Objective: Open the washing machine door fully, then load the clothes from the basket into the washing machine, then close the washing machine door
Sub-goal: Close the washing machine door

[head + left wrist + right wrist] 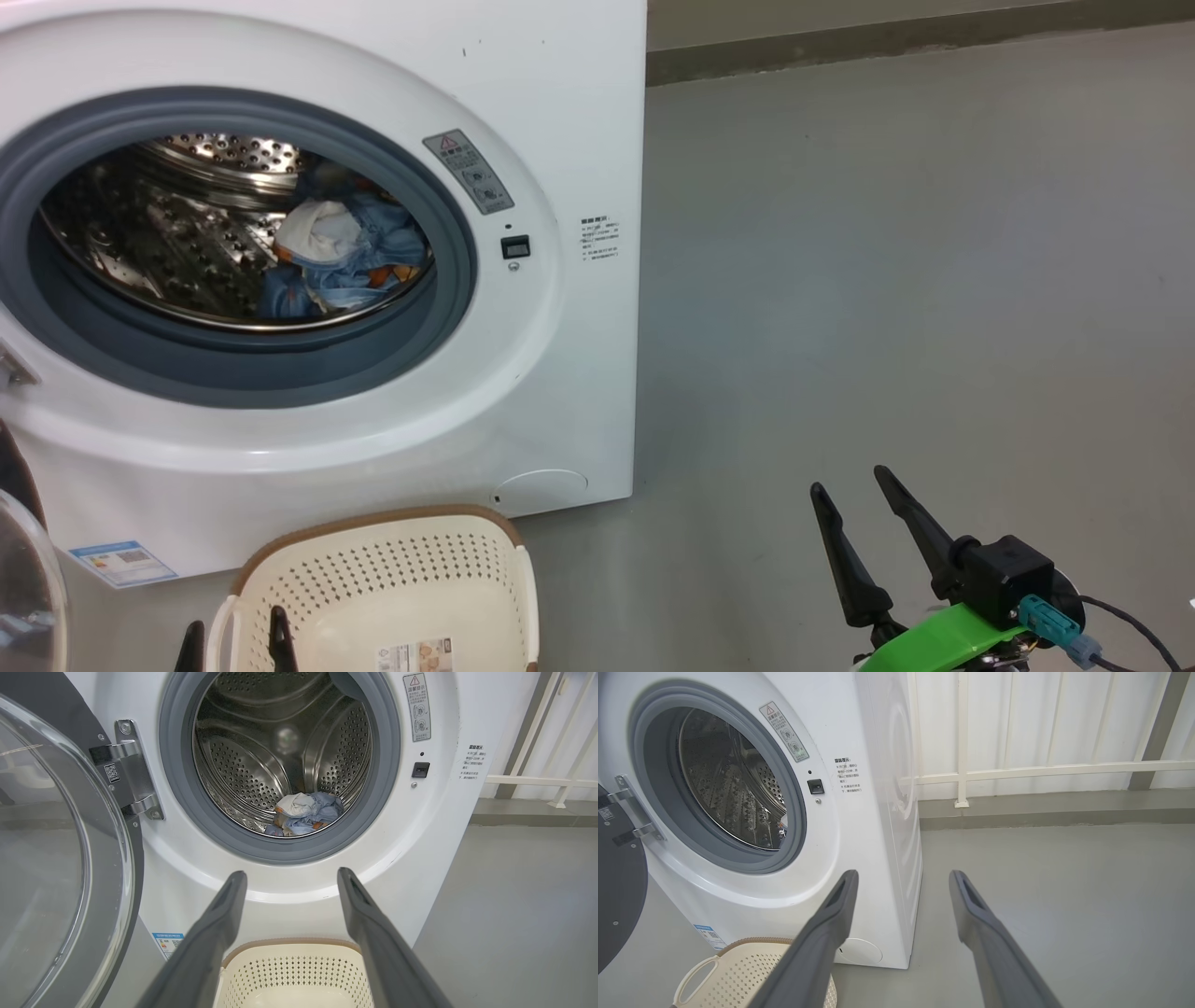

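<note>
The white washing machine (560,140) stands with its door (56,858) swung wide open to the left on a steel hinge. Light-blue clothes (341,252) with white and orange parts lie in the steel drum, also seen as clothes (306,812) at the drum's bottom. The cream basket (401,579) sits on the floor before the machine, nothing showing in the part of it I see. My left gripper (292,873) hovers open above the basket (294,970), pointing at the drum. My right gripper (850,481) is open over bare floor to the right, holding nothing.
Grey floor (887,280) stretches right of the machine. A white railing (1041,770) and wall run behind it. A round cap (541,485) sits low on the machine's front, a blue label (121,563) at its lower left.
</note>
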Available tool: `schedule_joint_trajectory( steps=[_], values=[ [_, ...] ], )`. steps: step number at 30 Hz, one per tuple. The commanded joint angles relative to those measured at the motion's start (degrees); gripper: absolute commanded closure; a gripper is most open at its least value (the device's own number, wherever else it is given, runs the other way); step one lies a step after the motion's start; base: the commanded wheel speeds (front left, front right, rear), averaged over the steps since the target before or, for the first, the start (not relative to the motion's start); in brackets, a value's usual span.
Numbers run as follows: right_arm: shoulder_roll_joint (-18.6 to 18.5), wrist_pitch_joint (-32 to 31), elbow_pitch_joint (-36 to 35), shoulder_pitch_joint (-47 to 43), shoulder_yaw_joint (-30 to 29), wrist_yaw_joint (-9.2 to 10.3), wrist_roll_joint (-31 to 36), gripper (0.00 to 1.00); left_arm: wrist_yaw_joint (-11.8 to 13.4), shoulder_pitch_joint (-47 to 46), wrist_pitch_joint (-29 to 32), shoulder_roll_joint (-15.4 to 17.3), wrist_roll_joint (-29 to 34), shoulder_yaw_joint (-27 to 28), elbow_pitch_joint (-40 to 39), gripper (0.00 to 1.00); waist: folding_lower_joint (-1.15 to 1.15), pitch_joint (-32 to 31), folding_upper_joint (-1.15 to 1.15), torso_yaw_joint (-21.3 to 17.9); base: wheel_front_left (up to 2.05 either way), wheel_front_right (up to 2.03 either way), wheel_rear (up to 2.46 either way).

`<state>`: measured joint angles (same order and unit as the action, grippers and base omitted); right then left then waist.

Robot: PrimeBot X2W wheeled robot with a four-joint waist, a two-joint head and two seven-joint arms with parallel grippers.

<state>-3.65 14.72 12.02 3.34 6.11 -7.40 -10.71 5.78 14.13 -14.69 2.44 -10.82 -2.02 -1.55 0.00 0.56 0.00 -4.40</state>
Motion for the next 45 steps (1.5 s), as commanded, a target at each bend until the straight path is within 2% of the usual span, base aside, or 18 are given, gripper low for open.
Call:
schedule_joint_trajectory(
  steps=[1,14,31,45],
  values=[
    [0.2,0.3,-1.5,1.0,1.1,-0.09,0.2,0.00,0.0,-1.5,-0.3,0.4,-0.5,1.9,-1.1,0.00,0.00,0.0,0.00,0.0,0.00,0.00,0.00],
    [0.3,0.3,-1.6,0.6,0.7,-0.09,0.1,0.00,1.0,-2.0,-0.3,0.4,1.1,2.1,-0.8,0.00,0.00,0.4,0.00,0.1,-0.48,0.48,0.00],
    [0.4,0.3,-1.8,0.5,-0.1,-0.09,0.5,0.00,2.2,-2.9,-0.3,0.4,1.7,1.5,-1.6,0.00,0.00,0.5,0.00,0.1,-1.77,1.77,0.00],
    [0.5,0.3,-2.5,0.1,-0.5,-0.09,1.4,0.00,1.6,-2.4,-0.3,0.4,0.5,1.1,-2.9,0.00,0.00,0.3,0.00,0.6,-0.38,0.38,0.00]
  ],
)
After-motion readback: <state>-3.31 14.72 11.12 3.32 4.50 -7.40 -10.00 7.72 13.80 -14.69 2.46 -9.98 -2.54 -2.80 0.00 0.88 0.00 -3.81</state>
